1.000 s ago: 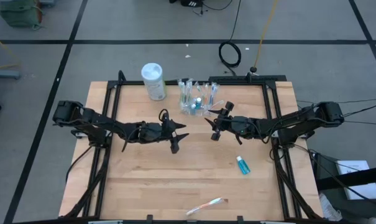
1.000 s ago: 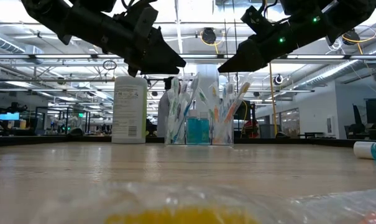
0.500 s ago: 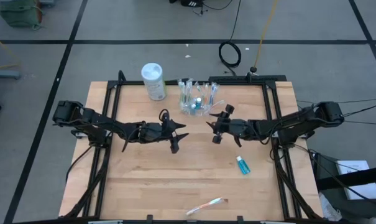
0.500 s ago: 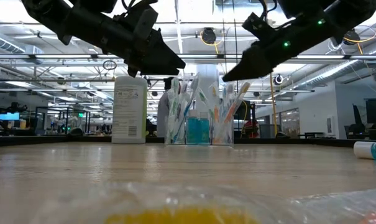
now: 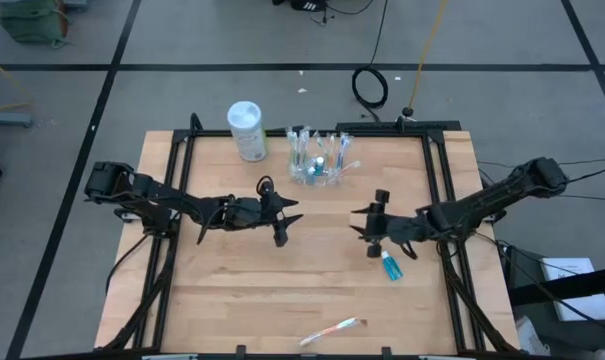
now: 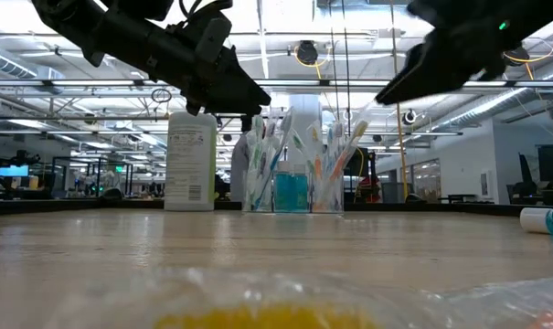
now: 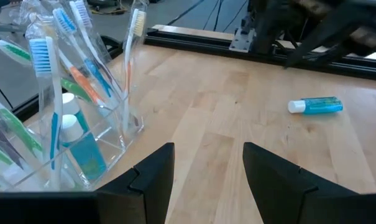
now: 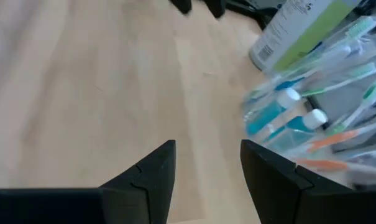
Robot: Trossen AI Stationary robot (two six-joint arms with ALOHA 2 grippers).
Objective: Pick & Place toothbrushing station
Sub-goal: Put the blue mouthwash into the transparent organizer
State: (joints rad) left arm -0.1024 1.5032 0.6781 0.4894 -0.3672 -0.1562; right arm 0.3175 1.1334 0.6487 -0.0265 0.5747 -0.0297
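The toothbrushing station (image 5: 319,160), a clear plastic holder with several pastel toothbrushes and blue toothpaste tubes, stands on its base at the table's far middle; it also shows in the low view (image 6: 299,174), the left wrist view (image 7: 69,112) and the right wrist view (image 8: 318,118). A loose blue toothpaste tube (image 5: 391,264) lies at the right. A loose toothbrush (image 5: 332,330) lies near the front edge. My left gripper (image 5: 287,218) is open and empty, left of centre above the table. My right gripper (image 5: 367,230) is open and empty, beside the loose tube.
A white cylindrical canister (image 5: 248,130) stands left of the station at the far edge. Black frame rails (image 5: 172,200) run along both table sides. Bare wood lies between the grippers and toward the front. A clear wrapper with yellow (image 6: 276,306) lies close to the low camera.
My right gripper has drawn back from the station toward the table's right and near edge, ending beside the loose toothpaste tube. The station and the other things have stayed where they were.
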